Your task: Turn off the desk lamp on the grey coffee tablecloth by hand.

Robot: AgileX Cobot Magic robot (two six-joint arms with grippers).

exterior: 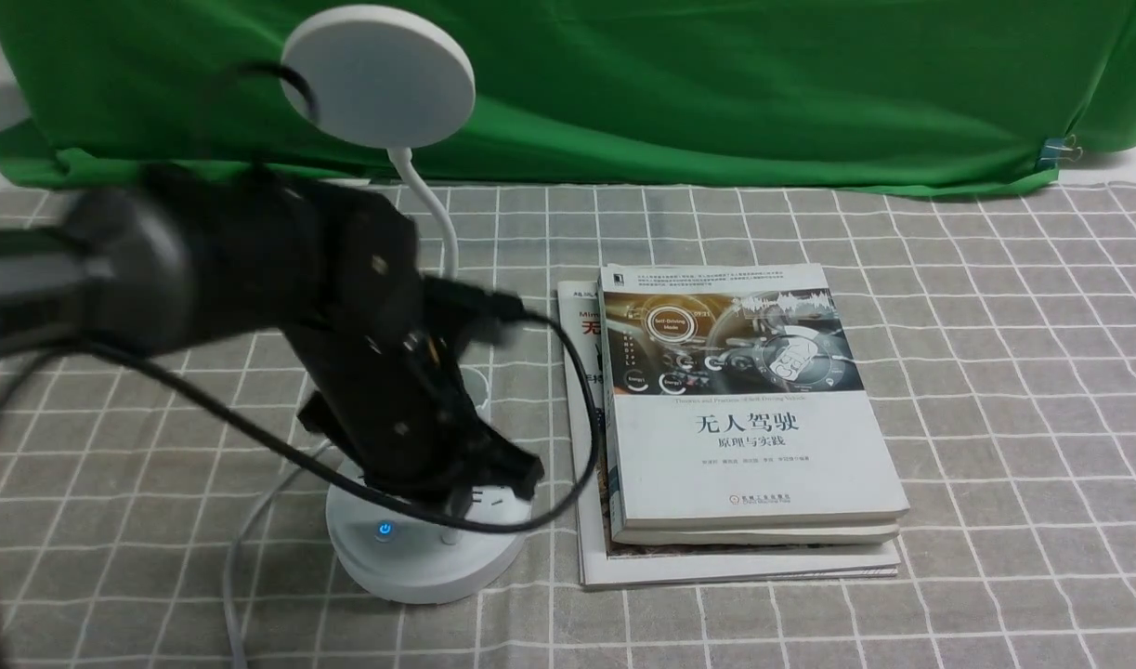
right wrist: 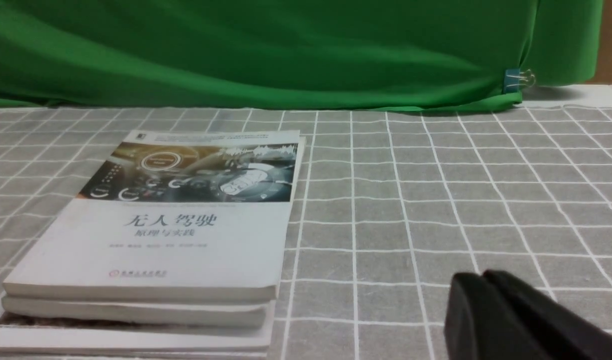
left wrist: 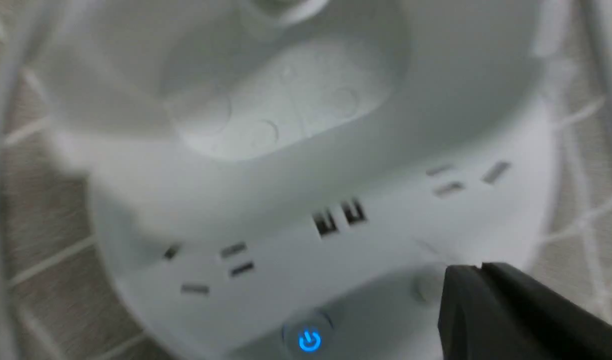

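Observation:
The white desk lamp stands on the grey coffee tablecloth (exterior: 995,372) at the left. Its disc head (exterior: 378,74) is up on the gooseneck (exterior: 435,218), and its round base (exterior: 419,557) shows a lit blue power button (exterior: 384,531). My left gripper (exterior: 458,506) is shut and empty, with its tips down on the base. In the left wrist view the shut tips (left wrist: 478,267) sit right beside a plain round button (left wrist: 426,289), to one side of the blue button (left wrist: 310,340). Whether they touch it I cannot tell. My right gripper (right wrist: 481,276) is shut and empty, low over the cloth.
A stack of books (exterior: 744,418) lies just right of the lamp base and also shows in the right wrist view (right wrist: 175,225). The lamp's white cable (exterior: 242,539) runs off the front left. A green backdrop cloth (exterior: 716,84) hangs at the back, held by a clip (exterior: 1055,149).

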